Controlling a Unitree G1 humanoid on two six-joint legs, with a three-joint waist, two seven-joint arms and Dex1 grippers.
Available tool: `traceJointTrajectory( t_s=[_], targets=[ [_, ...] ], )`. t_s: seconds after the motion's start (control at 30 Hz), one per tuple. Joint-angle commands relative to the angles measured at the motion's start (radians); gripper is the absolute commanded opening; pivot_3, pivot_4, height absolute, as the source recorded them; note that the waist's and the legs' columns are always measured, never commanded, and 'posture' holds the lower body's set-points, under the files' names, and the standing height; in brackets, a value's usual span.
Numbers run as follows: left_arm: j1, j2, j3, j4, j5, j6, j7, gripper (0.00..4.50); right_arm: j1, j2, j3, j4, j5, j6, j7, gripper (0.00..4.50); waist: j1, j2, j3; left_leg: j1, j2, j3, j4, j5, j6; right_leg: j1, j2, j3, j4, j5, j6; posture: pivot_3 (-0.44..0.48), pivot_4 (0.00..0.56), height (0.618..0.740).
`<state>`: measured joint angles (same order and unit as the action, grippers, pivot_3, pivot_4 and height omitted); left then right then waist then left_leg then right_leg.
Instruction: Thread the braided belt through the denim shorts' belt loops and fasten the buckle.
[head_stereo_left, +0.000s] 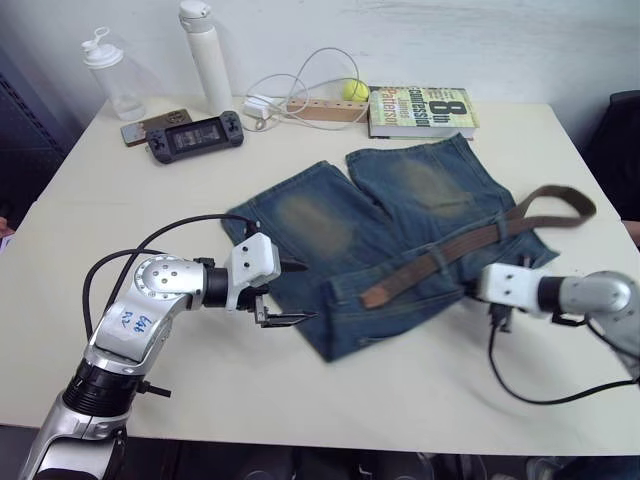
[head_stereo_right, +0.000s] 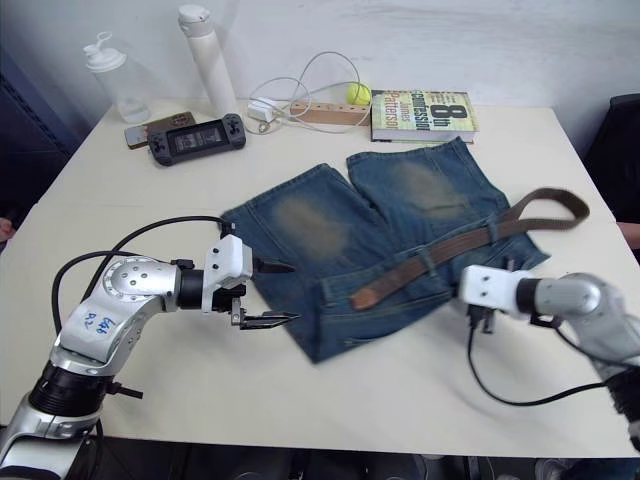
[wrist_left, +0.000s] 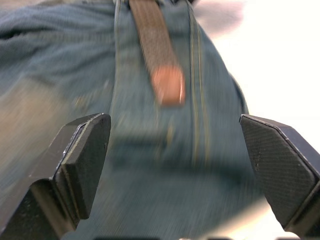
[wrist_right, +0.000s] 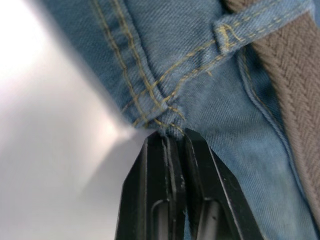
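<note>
Left eye view, left hand (head_stereo_left: 295, 293) spread wide just beside denim shorts (head_stereo_left: 400, 240), braided belt (head_stereo_left: 470, 240) tip ahead, right hand (wrist_right: 172, 135) pinching waistband corner.

The braided belt (head_stereo_left: 470, 243) is partly hidden under the belt loops (wrist_right: 235, 35).

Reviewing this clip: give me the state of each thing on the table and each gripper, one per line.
Belt: partly threaded along the waistband, tan tip free, unfastened.
Shorts: lying flat on the table.
Left gripper: open, beside the shorts' left edge.
Right gripper: shut on the shorts' waistband corner.
White bottle: upright, capped.
Clear bottle: upright, capped.
Book: closed, flat.
</note>
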<state>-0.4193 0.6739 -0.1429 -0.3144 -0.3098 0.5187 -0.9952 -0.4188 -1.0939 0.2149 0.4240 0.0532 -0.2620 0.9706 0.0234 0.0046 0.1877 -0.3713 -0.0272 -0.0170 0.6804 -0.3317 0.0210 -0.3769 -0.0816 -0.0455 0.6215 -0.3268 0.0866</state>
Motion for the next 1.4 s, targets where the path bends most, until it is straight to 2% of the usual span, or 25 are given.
traceJointTrajectory(
  t_s=[0.03,0.17,0.3,0.37,0.43,0.53,0.67,0.77,0.87,0.97,1.0,1.07,1.17,1.4],
  targets=[
    [0.022,0.006,-0.028,-0.056,-0.012,-0.014,-0.022,4.50,-0.088,-0.015,-0.002,0.276,-0.090,-0.116,0.055,0.04,0.000,0.000,0.000,0.000,0.000,0.000,0.000,0.000,0.000,0.000,0.000,0.000,0.000,0.000,0.000,0.000,0.150,0.735],
    [-0.002,-0.015,-0.025,-0.033,-0.012,-0.013,-0.002,4.50,-0.220,0.009,0.019,0.465,-0.156,-0.185,0.058,0.04,0.000,0.000,0.000,0.000,0.000,0.000,0.000,0.000,0.000,0.000,0.000,-0.001,0.000,0.000,0.000,0.000,0.150,0.735],
    [-0.011,-0.024,-0.024,-0.023,-0.011,-0.013,0.005,4.50,-0.257,0.055,-0.027,0.478,-0.099,-0.137,0.116,0.04,-0.004,0.000,0.000,0.000,0.001,0.000,0.001,0.000,0.000,0.000,0.001,-0.001,0.001,0.000,0.000,0.000,0.150,0.735],
    [-0.010,-0.033,-0.021,-0.022,-0.017,-0.009,0.010,4.50,-0.244,0.057,-0.062,0.431,-0.057,-0.080,0.150,0.84,-0.005,0.000,0.000,0.000,0.001,0.000,0.001,0.000,-0.001,0.000,0.001,-0.001,0.002,0.000,0.000,0.000,0.150,0.735],
    [-0.009,-0.038,-0.020,-0.017,-0.018,-0.009,0.009,4.50,-0.228,0.042,-0.110,0.347,-0.002,0.058,0.186,1.57,-0.008,0.001,0.000,0.000,0.002,0.000,0.001,0.000,-0.001,0.000,0.001,-0.001,0.004,0.000,0.000,0.000,0.150,0.735],
    [-0.018,-0.050,-0.022,-0.004,-0.024,-0.008,0.008,4.50,-0.172,-0.022,-0.184,0.198,0.090,0.295,0.271,2.93,-0.011,0.002,0.001,0.000,0.002,0.000,0.001,0.000,-0.001,0.000,0.002,-0.001,0.005,0.000,0.000,0.000,0.150,0.735],
    [-0.046,-0.068,-0.031,0.026,-0.021,-0.018,0.001,4.50,-0.068,-0.105,-0.307,0.034,0.185,0.486,0.303,4.48,-0.006,0.008,0.001,-0.001,0.002,0.000,0.001,0.000,-0.001,0.000,0.002,-0.001,0.005,0.000,0.000,0.000,0.150,0.735],
    [-0.060,-0.081,-0.038,0.039,-0.016,-0.021,0.000,4.50,-0.010,-0.096,-0.425,-0.130,0.336,0.753,0.278,4.48,-0.002,0.008,0.001,-0.001,0.002,0.000,0.001,0.000,-0.001,0.000,0.002,-0.001,0.005,0.000,0.000,0.000,0.150,0.735],
    [-0.068,-0.099,-0.046,0.041,-0.017,-0.017,0.003,4.50,0.033,0.051,-0.651,-0.343,0.600,1.120,0.083,4.48,-0.005,0.007,0.002,0.000,0.003,0.000,0.001,0.000,-0.002,0.000,0.002,-0.001,0.005,0.000,0.000,0.000,0.150,0.735],
    [-0.065,-0.113,-0.048,0.033,-0.015,-0.007,0.014,4.50,0.079,0.134,-0.741,-0.451,0.740,1.552,-0.056,4.48,0.002,0.007,0.001,0.000,0.004,0.000,0.001,-0.001,-0.003,0.000,0.003,-0.001,0.006,0.000,0.000,0.000,0.150,0.735],
    [-0.063,-0.118,-0.047,0.028,-0.017,0.000,0.020,4.50,0.103,0.177,-0.761,-0.476,0.780,1.615,-0.088,4.48,0.003,0.007,0.001,-0.001,0.004,-0.001,0.001,-0.001,-0.003,0.000,0.003,-0.001,0.005,0.000,0.000,0.000,0.150,0.735],
    [-0.059,-0.122,-0.048,0.022,-0.021,0.011,0.028,4.50,0.110,0.258,-0.812,-0.486,0.833,1.693,-0.140,4.48,0.005,0.006,0.001,-0.001,0.004,-0.002,0.001,-0.001,-0.003,0.000,0.003,-0.001,0.005,0.000,0.000,0.000,0.150,0.735],
    [-0.053,-0.119,-0.050,0.009,-0.021,0.023,0.035,4.50,0.036,0.365,-0.904,-0.387,0.861,1.851,-0.252,4.48,0.003,0.006,0.001,-0.002,0.002,-0.001,0.001,-0.002,-0.002,0.000,0.001,-0.001,0.004,0.000,0.000,0.000,0.150,0.735],
    [-0.041,-0.110,-0.047,-0.012,-0.017,0.036,0.050,4.50,-0.007,0.475,-0.971,-0.270,0.938,1.876,-0.458,4.48,-0.003,0.007,0.001,-0.001,0.003,0.000,0.000,-0.001,-0.002,-0.001,0.002,0.000,0.005,0.000,0.000,0.000,0.150,0.735]
  ],
)
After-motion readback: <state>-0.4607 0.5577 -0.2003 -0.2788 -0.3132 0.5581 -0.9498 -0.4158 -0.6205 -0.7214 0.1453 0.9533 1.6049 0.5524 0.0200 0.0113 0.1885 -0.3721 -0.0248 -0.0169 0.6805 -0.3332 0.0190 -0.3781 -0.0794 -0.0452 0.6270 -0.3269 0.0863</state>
